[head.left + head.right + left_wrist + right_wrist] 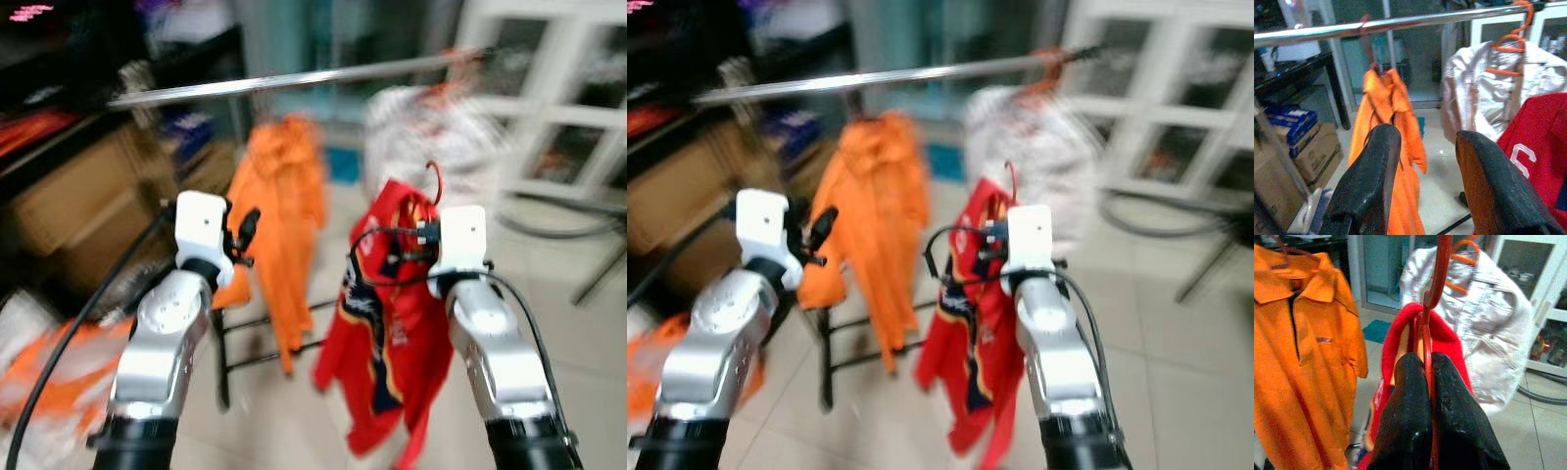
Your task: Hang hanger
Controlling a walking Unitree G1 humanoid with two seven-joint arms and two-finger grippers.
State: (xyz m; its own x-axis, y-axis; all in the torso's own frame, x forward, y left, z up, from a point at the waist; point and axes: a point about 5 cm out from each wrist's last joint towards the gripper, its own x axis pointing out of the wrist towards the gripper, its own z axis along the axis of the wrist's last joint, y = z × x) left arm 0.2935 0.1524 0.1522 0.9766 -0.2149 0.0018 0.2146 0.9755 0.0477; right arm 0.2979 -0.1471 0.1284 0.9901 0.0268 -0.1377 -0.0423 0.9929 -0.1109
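My right gripper (1426,377) is shut on the neck of a red hanger (1437,274) that carries a red jacket (392,323). The jacket hangs below the gripper in front of me, under a silver clothes rail (294,80). The hanger's hook (434,179) sticks up above my right wrist, below the rail. An orange shirt (279,196) and a white jacket (431,132) on an orange hanger (1508,41) hang from the rail. My left gripper (1422,161) is open, held up left of the orange shirt, with nothing between its fingers.
Cardboard boxes (69,196) and a dark shelf stand at the left. Orange and white cloth (49,372) lies on the floor at lower left. A white-framed glass door (558,88) is at the right. A black rack base (265,338) stands under the orange shirt.
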